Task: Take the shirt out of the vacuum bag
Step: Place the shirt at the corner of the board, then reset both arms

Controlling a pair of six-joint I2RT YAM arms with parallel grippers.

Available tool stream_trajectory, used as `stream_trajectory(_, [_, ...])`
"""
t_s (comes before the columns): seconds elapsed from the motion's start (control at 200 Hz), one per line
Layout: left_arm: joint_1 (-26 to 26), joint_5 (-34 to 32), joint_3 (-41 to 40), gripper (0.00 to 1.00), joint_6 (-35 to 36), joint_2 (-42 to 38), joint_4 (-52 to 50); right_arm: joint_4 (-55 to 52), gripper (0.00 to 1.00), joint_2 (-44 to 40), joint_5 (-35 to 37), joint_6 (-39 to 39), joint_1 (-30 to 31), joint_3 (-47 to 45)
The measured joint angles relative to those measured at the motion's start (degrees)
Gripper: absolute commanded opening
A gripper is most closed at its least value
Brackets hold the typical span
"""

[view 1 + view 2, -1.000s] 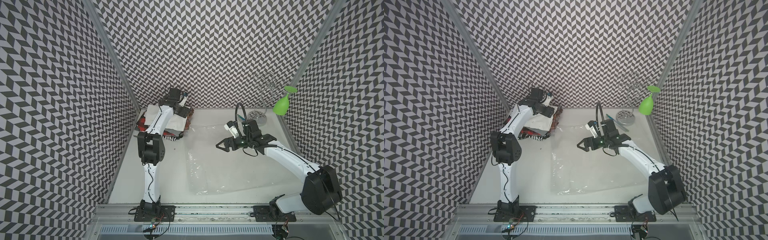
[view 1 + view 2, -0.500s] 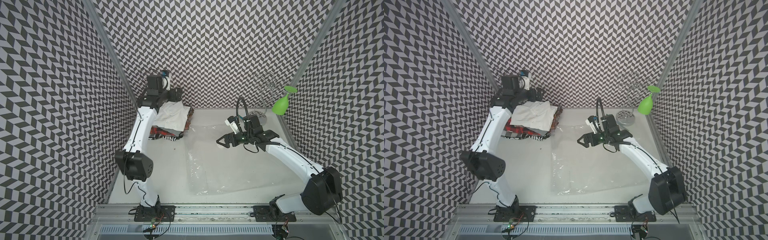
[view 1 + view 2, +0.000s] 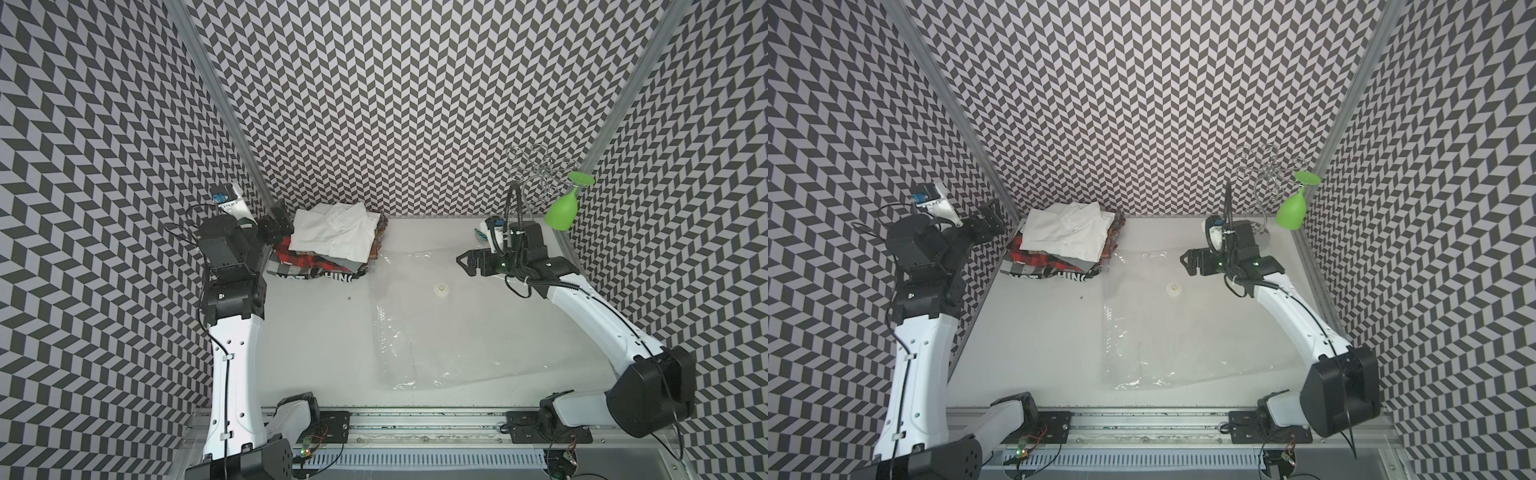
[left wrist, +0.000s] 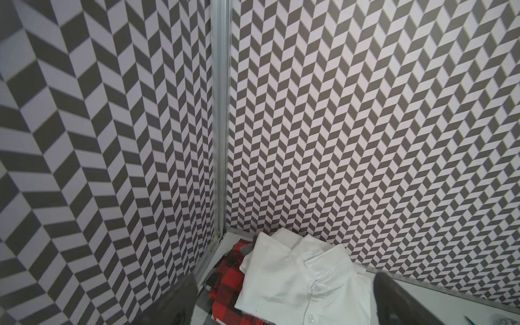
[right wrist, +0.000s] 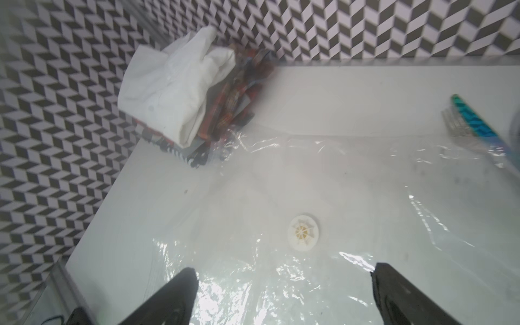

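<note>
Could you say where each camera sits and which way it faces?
Top views: above the front rail, looking down at the table; left arm, left tool, right arm, right tool show.
Left wrist: on left arm, facing the back corner and white shirt; its fingertips show.
Right wrist: on right arm, facing down at the vacuum bag and valve; its fingertips show.
Shared: both wrist views show the white shirt.

Three walls (image 3: pixel 395 104) covered in a black-and-white chevron pattern close in a white tabletop (image 3: pixel 316 340). Bare metal posts (image 3: pixel 239 137) run up both back corners. A metal rail (image 3: pixel 415 419) borders the near edge. Light is even and soft.
</note>
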Motion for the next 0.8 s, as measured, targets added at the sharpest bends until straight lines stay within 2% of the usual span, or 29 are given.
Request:
stream_trajectory(0.215, [0.31, -2.32, -22.10, 0.99, -6.69, -5.14, 9.55, 8.83, 1.00, -9.14, 10.32, -0.61, -5.09, -11.08])
stream_trajectory(0.365, [0.31, -5.01, -39.54, 0.99, -10.54, -12.61, 22.36, 15.06, 1.00, -13.79, 15.89, -1.49, -7.93, -16.96])
stream_trajectory(0.466, [0.02, -6.16, -48.81, 0.99, -9.99, -15.67, 30.38, 20.28, 1.00, -15.91, 19.78, -1.16, -10.43, -21.35])
stream_trajectory(0.641, [-2.16, -8.26, -59.08, 0.99, -5.07, -15.93, 42.53, 35.98, 1.00, -18.23, 24.50, -0.96, -12.57, -35.56])
stream_trajectory(0.801, [-4.15, -9.49, -62.84, 0.99, -1.46, -7.89, 55.36, 43.89, 1.00, -16.48, 26.56, -1.27, -12.59, -43.63])
